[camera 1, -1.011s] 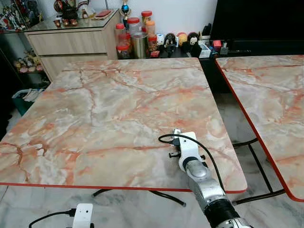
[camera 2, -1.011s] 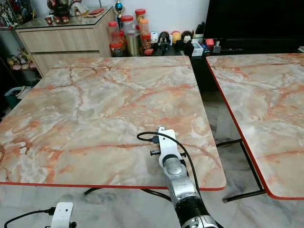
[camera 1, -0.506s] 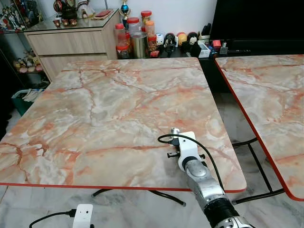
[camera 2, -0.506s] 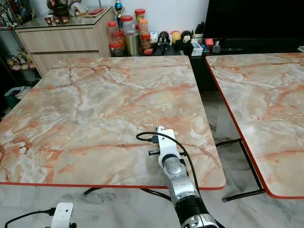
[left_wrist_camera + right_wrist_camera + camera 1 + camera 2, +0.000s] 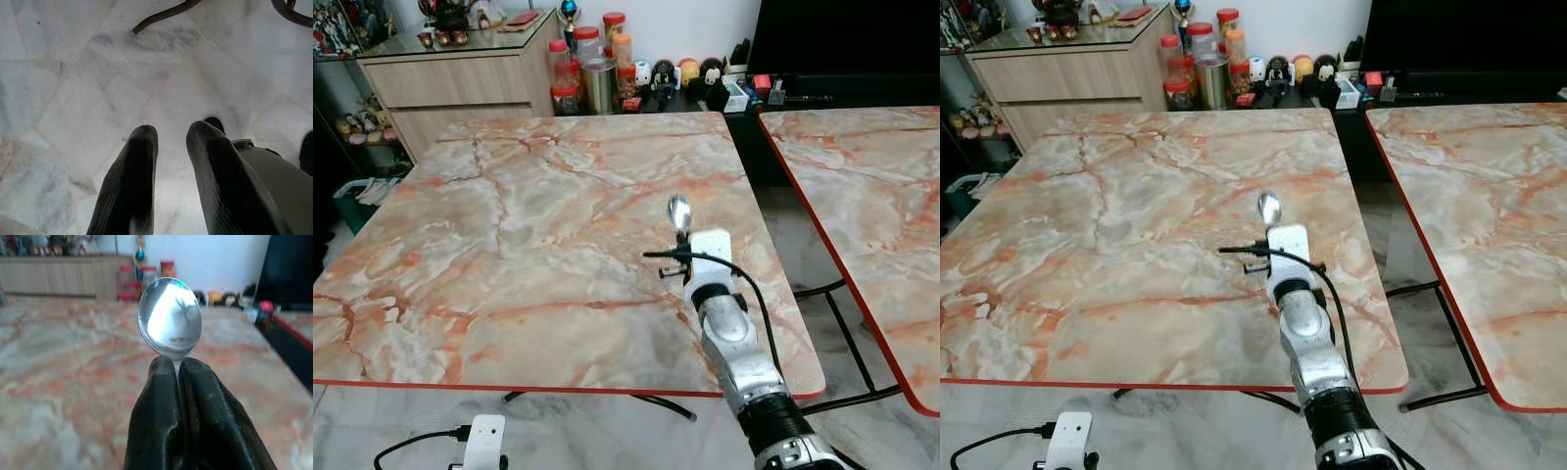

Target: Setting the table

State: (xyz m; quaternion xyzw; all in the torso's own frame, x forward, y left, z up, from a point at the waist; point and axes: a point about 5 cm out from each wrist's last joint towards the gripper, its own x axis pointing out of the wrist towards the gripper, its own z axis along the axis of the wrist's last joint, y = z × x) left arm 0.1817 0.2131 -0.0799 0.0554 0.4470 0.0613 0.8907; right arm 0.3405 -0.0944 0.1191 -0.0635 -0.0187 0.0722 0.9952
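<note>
Barely started on setting the table, by the look of it; one spoon point(image 5: 170, 328) in play and not yet laid down; pinched by the neck in the right gripper point(image 5: 177, 368), fingers clamped tight on it, bowl sticking out past the tips and held up over the near-right part of the marble tabletop point(image 5: 509, 225); not touching the surface, as far as can be told.

Nothing laid on that tabletop anywhere; no plate, no glass, no other cutlery in sight; so pretty much everything left to do: put this spoon down at a place, then fetch whatever else belongs there.

Left gripper point(image 5: 168, 134) hanging idle low down beside the tabletop, aimed at the pale tiled floor point(image 5: 73, 73); fingers narrowly parted, a slim gap between them, holding nothing.

Head count: one spoon; two marble tabletops, the second one point(image 5: 862, 186) off to the right with a gap between; two grippers; a bunch of jars point(image 5: 592, 69) and small figurines point(image 5: 690, 73) crowded on the low shelf behind, too small to count properly; a wooden cabinet point(image 5: 450, 83) at back left.
</note>
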